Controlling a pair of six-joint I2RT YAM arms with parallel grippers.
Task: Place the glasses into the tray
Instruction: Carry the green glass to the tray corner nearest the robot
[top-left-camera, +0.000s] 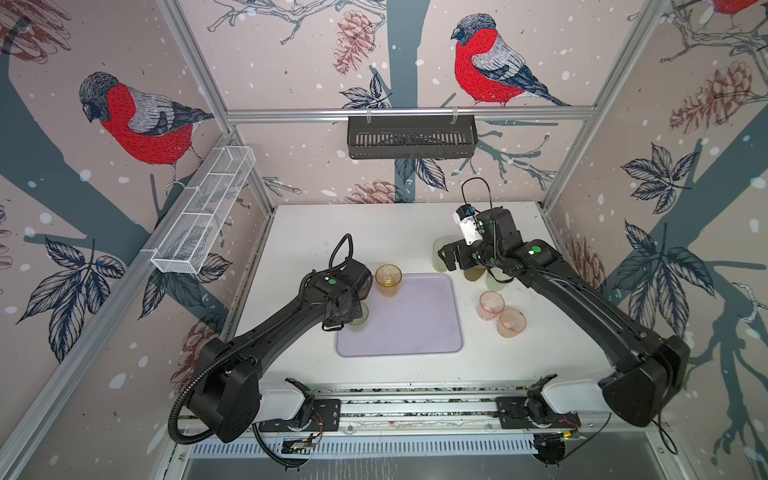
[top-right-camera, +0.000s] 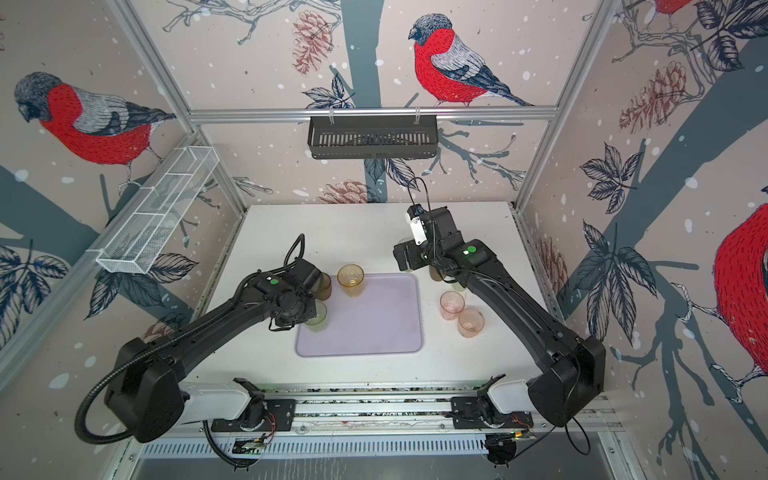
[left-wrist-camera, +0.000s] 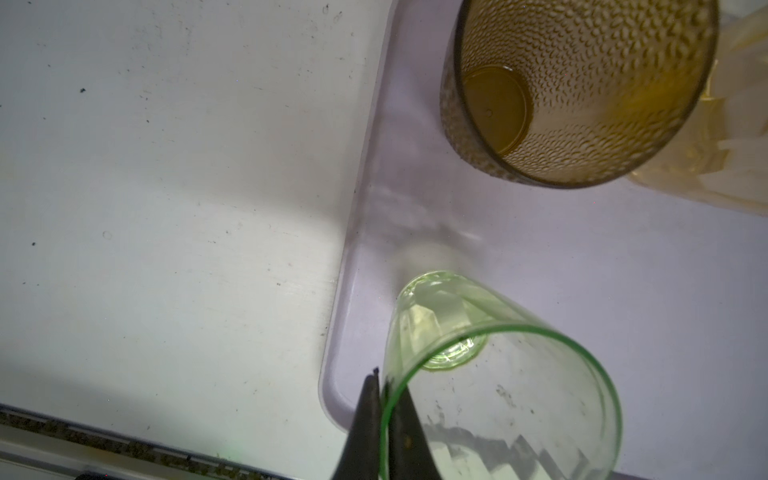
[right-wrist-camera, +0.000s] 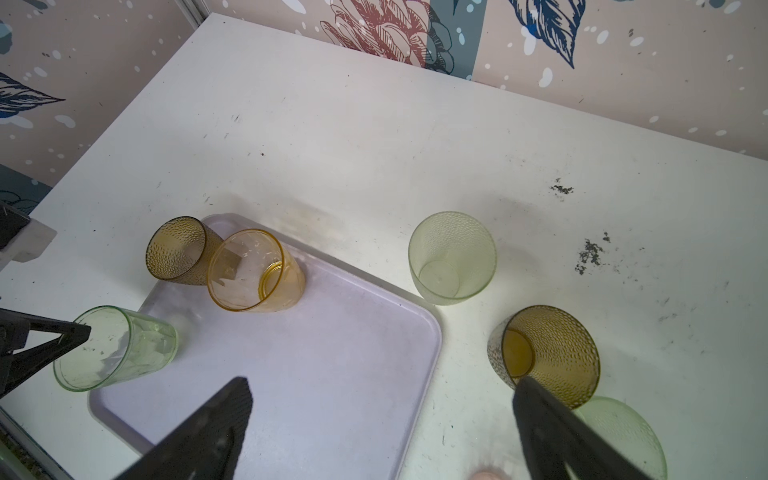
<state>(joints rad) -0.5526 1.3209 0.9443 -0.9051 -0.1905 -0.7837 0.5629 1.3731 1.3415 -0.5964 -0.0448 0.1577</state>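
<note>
Left end effector (left-wrist-camera: 381, 376) pinches green glass (left-wrist-camera: 498, 374) rim at tray (left-wrist-camera: 623, 270) edge.

The place was a robotics test cell in a lab. A frame of bare aluminium profiles (top-left-camera: 409, 111) boxed in a scuffed white table (top-left-camera: 374, 232). The wall panels (top-left-camera: 141, 120) between the profiles were printed with bullfinches and pine cones. Two black robot arms, the left arm (top-left-camera: 274, 324) and the right arm (top-left-camera: 582, 299), were mounted on a metal rail (top-left-camera: 415, 405) along the front edge, with loose cables and an exposed circuit board (top-left-camera: 297, 446) below it. A black slotted basket (top-left-camera: 411, 137) and a white mesh basket (top-left-camera: 203, 216) hung from the frame, and a lilac tray (top-left-camera: 415, 332) lay on the table.
</note>
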